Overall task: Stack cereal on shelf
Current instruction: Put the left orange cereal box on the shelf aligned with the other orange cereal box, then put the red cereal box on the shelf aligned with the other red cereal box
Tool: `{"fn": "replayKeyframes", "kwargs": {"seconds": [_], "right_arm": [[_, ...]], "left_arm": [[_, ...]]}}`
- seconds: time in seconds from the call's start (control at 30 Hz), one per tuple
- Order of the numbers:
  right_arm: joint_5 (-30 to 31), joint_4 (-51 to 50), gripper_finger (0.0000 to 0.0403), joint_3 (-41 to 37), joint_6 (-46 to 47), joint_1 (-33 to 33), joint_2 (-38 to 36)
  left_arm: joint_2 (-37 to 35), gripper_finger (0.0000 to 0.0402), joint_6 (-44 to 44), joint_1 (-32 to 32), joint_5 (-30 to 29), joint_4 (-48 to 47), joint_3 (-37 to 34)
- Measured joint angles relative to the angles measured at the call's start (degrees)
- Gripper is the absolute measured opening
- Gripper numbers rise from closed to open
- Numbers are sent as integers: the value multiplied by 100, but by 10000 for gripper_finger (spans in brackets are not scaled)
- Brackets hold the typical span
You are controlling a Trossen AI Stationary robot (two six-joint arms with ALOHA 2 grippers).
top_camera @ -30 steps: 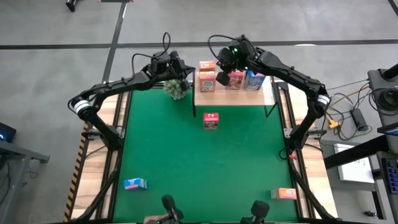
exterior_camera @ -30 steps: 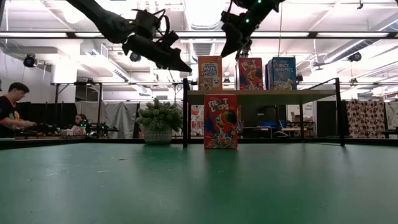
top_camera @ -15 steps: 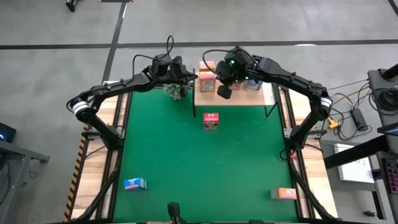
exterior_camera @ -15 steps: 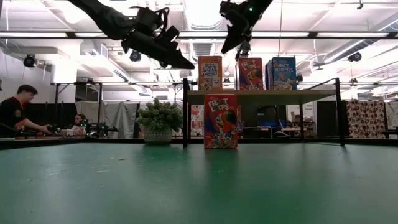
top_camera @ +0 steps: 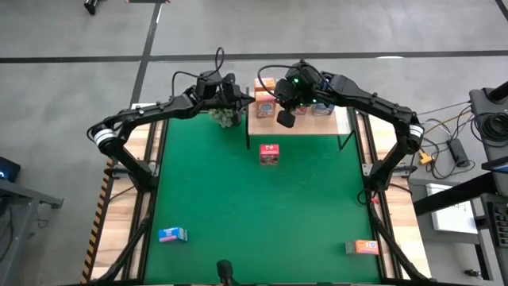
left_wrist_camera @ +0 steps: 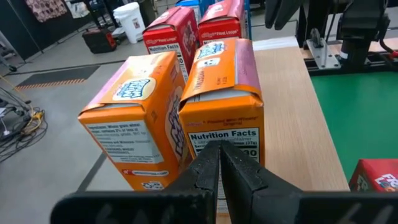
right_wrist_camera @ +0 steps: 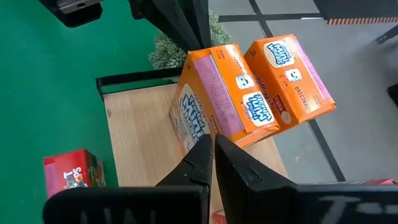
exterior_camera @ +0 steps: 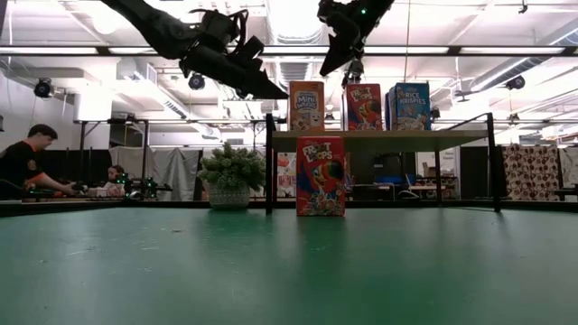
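Cereal lies scattered up front: a blue box and an orange box flat on the table, a red box upright before the shelf. On either side of its front orange box, both arms reach in; left gripper and right gripper have fingers pressed together, empty. A plant sits beside the shelf.

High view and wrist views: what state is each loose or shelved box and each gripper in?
left gripper: shut, empty, raised beside the shelf.
right gripper: shut, empty, above the shelf.
front orange box: upright on the shelf.
red box: upright on the table.
loose blue box: lying flat on the table.
loose orange box: lying flat on the table.
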Motion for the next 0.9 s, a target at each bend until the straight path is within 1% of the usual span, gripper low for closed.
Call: {"fn": "replayKeyframes", "kwargs": {"seconds": [0.3,0.53,0.77,0.9], "right_arm": [[-2,-13,8,0,0,0,2],[-11,-152,8,0,73,125,-10],[-11,-537,8,0,394,611,-46],[-10,-582,8,-67,589,1039,-48]], "left_arm": [[1,0,-10,0,-12,1,0],[-126,0,-204,0,-76,-155,0],[-538,0,-458,-118,-75,-625,0],[-758,0,-466,-373,-72,-916,-3]]}}
